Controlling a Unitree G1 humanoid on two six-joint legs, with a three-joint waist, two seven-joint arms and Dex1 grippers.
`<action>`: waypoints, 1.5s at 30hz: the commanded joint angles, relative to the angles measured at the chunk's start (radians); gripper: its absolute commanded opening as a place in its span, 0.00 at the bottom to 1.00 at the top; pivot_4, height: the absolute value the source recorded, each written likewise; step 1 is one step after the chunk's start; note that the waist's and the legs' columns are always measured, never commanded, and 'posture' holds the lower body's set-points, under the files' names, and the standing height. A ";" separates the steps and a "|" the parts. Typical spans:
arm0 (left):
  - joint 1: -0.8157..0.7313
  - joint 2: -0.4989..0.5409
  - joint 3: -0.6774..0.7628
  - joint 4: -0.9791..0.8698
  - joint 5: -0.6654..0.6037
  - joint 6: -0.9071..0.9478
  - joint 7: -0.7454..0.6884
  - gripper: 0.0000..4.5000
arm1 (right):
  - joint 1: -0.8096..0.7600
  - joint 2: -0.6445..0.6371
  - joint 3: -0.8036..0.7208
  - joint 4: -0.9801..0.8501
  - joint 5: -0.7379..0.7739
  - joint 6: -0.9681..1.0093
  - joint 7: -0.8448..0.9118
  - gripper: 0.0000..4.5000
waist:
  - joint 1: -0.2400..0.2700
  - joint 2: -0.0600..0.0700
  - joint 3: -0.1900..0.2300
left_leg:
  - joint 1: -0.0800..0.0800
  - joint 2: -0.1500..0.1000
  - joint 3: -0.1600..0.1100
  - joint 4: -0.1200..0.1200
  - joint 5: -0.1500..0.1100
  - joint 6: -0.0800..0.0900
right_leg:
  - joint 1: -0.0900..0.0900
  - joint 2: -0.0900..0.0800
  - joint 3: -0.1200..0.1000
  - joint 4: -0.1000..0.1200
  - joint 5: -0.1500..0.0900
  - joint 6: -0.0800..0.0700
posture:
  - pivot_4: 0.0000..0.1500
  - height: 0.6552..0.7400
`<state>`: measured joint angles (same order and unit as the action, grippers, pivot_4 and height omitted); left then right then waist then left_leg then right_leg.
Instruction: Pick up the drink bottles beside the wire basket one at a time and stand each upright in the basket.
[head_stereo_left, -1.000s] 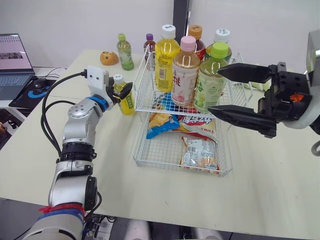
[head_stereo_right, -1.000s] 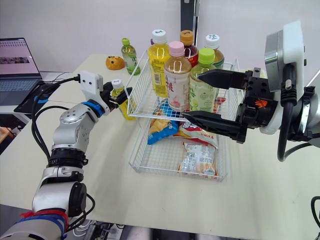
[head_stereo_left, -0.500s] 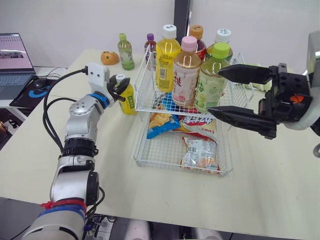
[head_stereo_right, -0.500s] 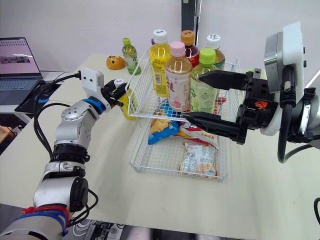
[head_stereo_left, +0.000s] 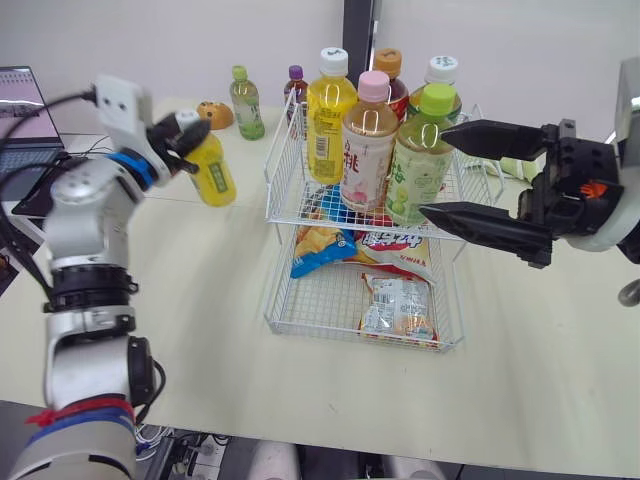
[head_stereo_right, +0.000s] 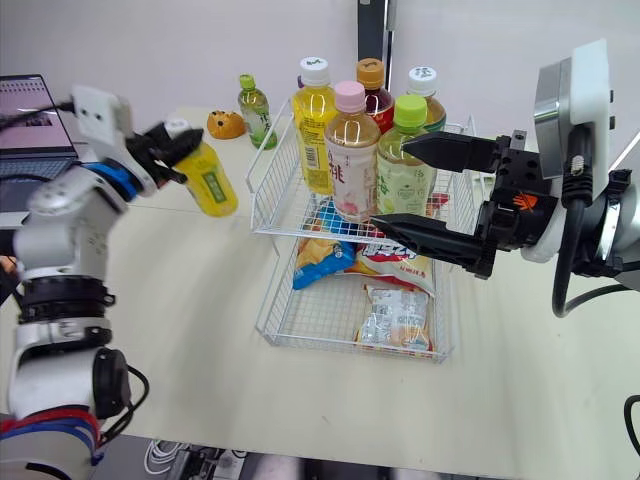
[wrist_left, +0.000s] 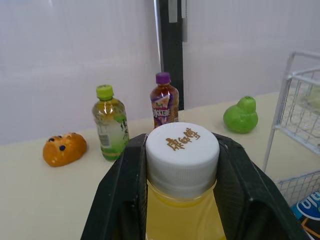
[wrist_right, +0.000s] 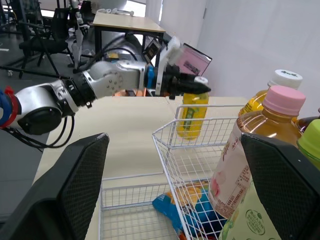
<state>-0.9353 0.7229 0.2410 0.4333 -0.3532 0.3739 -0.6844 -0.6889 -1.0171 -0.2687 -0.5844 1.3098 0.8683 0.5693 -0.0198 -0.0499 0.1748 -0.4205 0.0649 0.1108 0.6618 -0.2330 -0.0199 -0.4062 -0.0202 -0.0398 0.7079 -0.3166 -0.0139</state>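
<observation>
My left gripper (head_stereo_left: 186, 136) is shut on the neck of a small yellow bottle (head_stereo_left: 211, 167) with a white cap (wrist_left: 182, 149), holding it tilted in the air to the left of the wire basket (head_stereo_left: 276, 160). Its fingers (wrist_left: 125, 195) press both sides of the cap. The basket's upper tier holds several upright bottles, among them a green-capped one (head_stereo_left: 420, 160). My right gripper (head_stereo_left: 435, 170) stands open at the basket's right side, its fingertips next to that bottle. A green-capped bottle (head_stereo_left: 246, 103) and a purple-capped bottle (head_stereo_left: 296, 86) stand on the table behind the basket.
Snack packets (head_stereo_left: 398, 305) lie in the basket's lower tier. An orange toy (head_stereo_left: 215, 115) and a green pear-shaped toy (wrist_left: 241, 116) sit at the back of the table. A laptop (head_stereo_left: 15, 110) stands at the far left.
My left gripper has lifted the yellow bottle off the table and carried it up and leftward, away from the basket. The right gripper has barely moved.
</observation>
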 joint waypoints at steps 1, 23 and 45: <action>-0.111 0.076 0.028 -0.090 -0.052 0.052 -0.067 0.30 | -0.026 0.002 -0.006 0.009 -0.032 -0.029 0.023 1.00 | 0.000 0.000 0.000 | 0.000 0.000 0.000 0.000 0.000 0.000 | 0.000 0.000 0.000 0.000 0.000 0.000 | 1.00 1.00; -0.629 0.169 0.032 -0.009 -0.244 0.403 -0.330 0.30 | -0.052 0.031 0.014 0.050 -0.142 -0.026 0.058 1.00 | -0.006 0.001 0.001 | -0.001 0.000 0.000 0.001 0.000 0.000 | -0.001 0.000 0.000 0.001 0.000 0.000 | 1.00 1.00; -0.356 -0.035 -0.081 -0.225 -0.284 0.439 -0.376 0.30 | -0.004 0.000 -0.069 -0.026 -0.080 0.001 -0.037 1.00 | -0.008 0.001 0.001 | 0.000 0.000 0.001 0.002 0.000 0.000 | -0.002 0.000 0.002 0.004 0.000 0.000 | 1.00 1.00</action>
<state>-1.2609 0.6790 0.1316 0.2519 -0.6290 0.8442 -1.0695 -0.6870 -1.0009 -0.2955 -0.5957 1.2096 0.8734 0.5446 -0.0277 -0.0486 0.1758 -0.4203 0.0645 0.1117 0.6637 -0.2326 -0.0203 -0.4077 -0.0202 -0.0377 0.7120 -0.3168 -0.0137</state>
